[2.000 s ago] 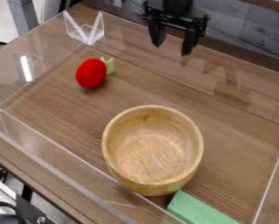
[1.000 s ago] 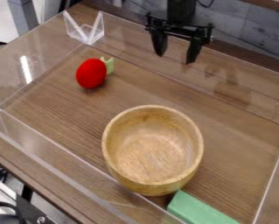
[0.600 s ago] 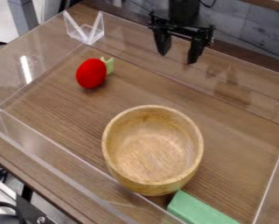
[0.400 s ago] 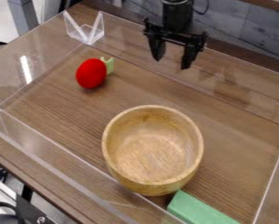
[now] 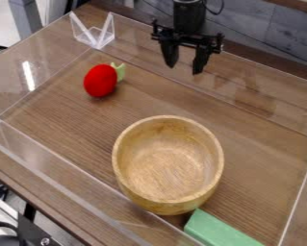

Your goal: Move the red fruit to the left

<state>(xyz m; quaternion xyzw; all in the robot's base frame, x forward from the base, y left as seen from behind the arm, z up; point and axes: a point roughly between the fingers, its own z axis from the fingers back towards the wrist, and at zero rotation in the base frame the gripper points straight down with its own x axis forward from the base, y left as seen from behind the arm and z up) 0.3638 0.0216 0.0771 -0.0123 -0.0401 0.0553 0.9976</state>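
At the back of the desk [image 5: 245,115], the arm hangs straight down, black gripper [image 5: 186,63] pointing at the wood surface, hovering above it. Fingers [image 5: 170,58] are partly spread with a visible gap, nothing between them. Red fruit [image 5: 102,80] sits on the desk toward the left, green leaf on its right side, well apart from the gripper and lower-left of it. Wooden bowl [image 5: 168,163] sits near the front, empty. Green block [image 5: 220,232] lies at the front edge, beside the bowl. Clear plastic walls [image 5: 21,86] surround the work area.
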